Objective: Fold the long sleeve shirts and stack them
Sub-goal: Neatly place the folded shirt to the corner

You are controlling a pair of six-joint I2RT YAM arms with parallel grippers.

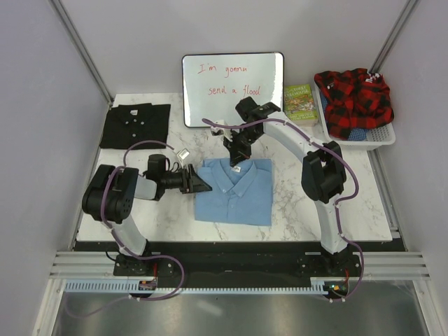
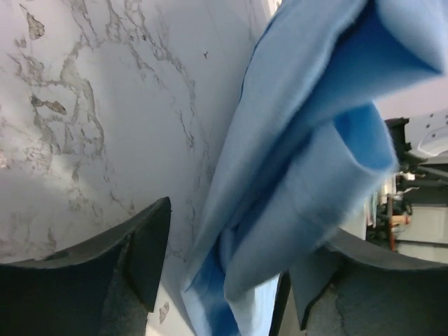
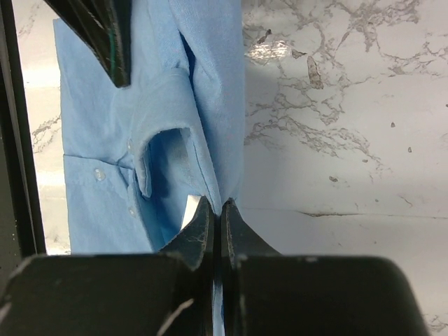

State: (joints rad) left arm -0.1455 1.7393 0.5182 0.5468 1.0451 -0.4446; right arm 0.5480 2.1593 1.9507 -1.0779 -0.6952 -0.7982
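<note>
The light blue shirt [image 1: 234, 190] lies folded, collar up, in the middle of the table. The black shirt [image 1: 133, 124] lies folded at the far left. My right gripper [image 1: 236, 159] is at the blue shirt's collar edge. In the right wrist view it [image 3: 221, 203] is shut on a thin edge of the blue cloth [image 3: 126, 161] beside the collar. My left gripper [image 1: 199, 183] is at the shirt's left edge. In the left wrist view its jaws [image 2: 245, 234] stand apart, with folds of the blue cloth [image 2: 308, 140] between them.
A whiteboard [image 1: 233, 87] with red writing leans at the back. A green book [image 1: 301, 103] lies to its right. A white basket [image 1: 381, 133] holds a red plaid garment [image 1: 353, 98] at the back right. White marble table [image 1: 133, 203].
</note>
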